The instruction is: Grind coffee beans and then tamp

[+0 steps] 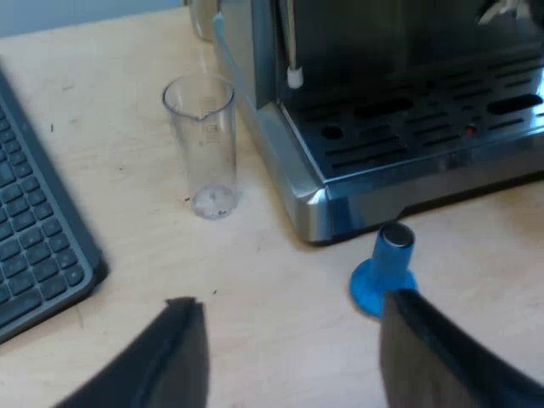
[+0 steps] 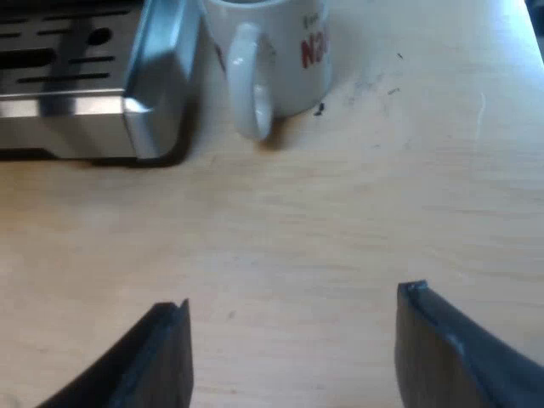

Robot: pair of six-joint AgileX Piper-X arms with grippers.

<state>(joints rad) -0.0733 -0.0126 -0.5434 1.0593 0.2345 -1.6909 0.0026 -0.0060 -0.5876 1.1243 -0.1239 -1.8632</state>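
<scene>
In the left wrist view, the left gripper (image 1: 291,302) hangs over the tabletop (image 1: 255,280) with its fingers spread wide and nothing between them. The blue tamper (image 1: 384,272) stands upright on its broad base, long axis vertical, grey-topped stem pointing up. It is just beside the front corner of the espresso machine (image 1: 306,183), and one finger covers part of its base. The machine's upper part is cut off. A clear measuring glass (image 1: 201,144) stands upright, mouth up, near the machine's side; its printed marks are too faint to read. A dark keyboard (image 1: 34,246) lies well apart from the tamper, partly cut off.

In the right wrist view, the right gripper (image 2: 295,302) is also wide open and empty over bare wood. A white mug (image 2: 272,51) stands just beside the machine's corner, handle toward the gripper. Its red lettering is cut off — it starts with an "N".
</scene>
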